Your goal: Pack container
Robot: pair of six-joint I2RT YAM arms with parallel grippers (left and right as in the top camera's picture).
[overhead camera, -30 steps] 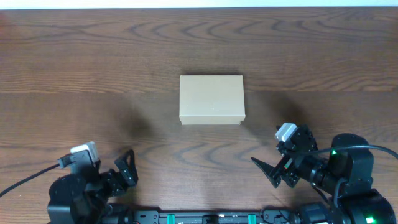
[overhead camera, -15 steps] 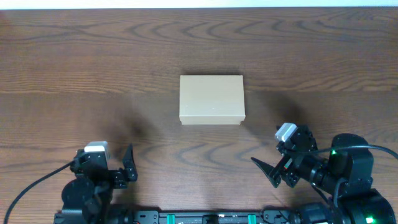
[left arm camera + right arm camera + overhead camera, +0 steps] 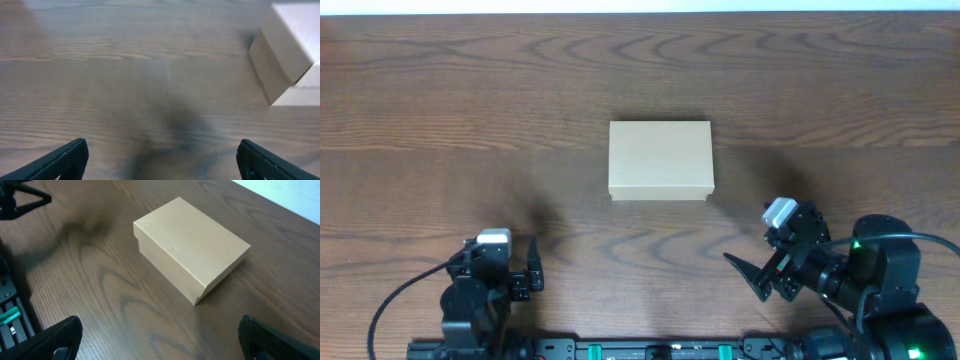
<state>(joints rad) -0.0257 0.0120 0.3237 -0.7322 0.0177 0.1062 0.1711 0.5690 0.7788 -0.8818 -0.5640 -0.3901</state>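
Well beyond right gripper, container (closed)

Table: dark brown wood top, bold wavy grain running side to side, matte. It fills nearly the whole overhead view. Thin pale strip lies along the far edge, beyond the top; can't tell what it is. Soft dark shadow patches mark the near half.

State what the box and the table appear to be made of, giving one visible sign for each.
The box looks like cardboard: matte tan, crisp folded edges. The table looks like wood or wood-look laminate: dark brown, flowing grain lines.
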